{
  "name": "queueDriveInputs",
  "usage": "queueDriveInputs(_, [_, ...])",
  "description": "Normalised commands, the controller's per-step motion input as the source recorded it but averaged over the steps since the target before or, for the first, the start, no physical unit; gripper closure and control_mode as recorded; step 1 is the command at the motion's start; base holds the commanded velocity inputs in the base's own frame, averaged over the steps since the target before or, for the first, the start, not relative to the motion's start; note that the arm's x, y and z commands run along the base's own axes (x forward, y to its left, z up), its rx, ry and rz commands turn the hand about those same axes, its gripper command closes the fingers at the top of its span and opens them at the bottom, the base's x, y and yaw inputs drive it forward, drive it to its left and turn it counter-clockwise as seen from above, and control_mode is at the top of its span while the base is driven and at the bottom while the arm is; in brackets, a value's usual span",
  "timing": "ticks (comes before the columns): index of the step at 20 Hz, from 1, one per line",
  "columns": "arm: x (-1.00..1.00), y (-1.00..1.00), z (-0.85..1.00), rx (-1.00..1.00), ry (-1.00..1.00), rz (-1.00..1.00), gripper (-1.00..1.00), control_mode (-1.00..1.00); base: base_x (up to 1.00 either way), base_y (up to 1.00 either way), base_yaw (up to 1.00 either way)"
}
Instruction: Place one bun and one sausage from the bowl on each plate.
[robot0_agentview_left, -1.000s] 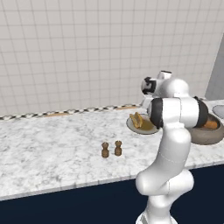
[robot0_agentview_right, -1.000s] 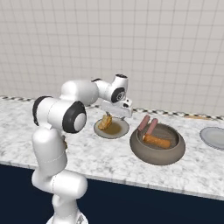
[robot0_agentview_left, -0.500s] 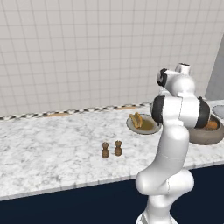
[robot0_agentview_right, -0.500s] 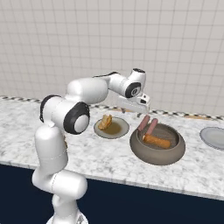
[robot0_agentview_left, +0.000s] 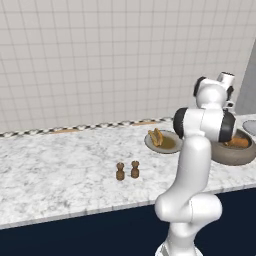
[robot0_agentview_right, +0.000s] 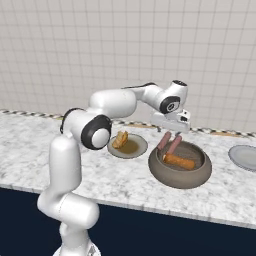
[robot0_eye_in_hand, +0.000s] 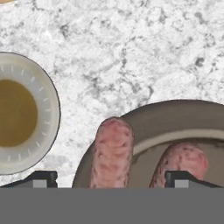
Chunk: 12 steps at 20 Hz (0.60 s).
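Gripper (robot0_agentview_right: 170, 126) stood wide apart, empty, at centre frame above the bowl's far rim | bowl (robot0_agentview_right: 181, 175) grey-brown, speckled, held two pink sausages (robot0_agentview_right: 169, 142) and a bun (robot0_agentview_right: 178, 161) | brown-centred plate (robot0_agentview_right: 128, 148) with bun just left of bowl | pale plate (robot0_agentview_right: 245, 157) at right edge

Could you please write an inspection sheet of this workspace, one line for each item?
Surface: marble counter, no spills seen.
Job's things: bowl holds two sausages and a bun; brown-centred plate holds a bun; pale grey plate bare.
Clutter: two small brown shakers.
Gripper: gripper open above the bowl's rim, holding nothing.
Cables: nothing seen.
Surroundings: tiled wall, dark cabinet front.
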Motion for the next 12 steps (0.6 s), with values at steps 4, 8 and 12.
queueDriveInputs(4, [-0.05,0.0,-0.16,0.0,0.0,0.0,-1.0,-1.0,0.0,0.0,0.0])
queueDriveInputs(8, [-0.24,0.03,-0.11,0.0,0.0,0.0,-1.0,-1.0,0.0,0.0,0.0])
queueDriveInputs(12, [-0.41,0.14,-0.05,-0.03,0.0,0.0,-1.0,-1.0,0.0,0.0,0.0])
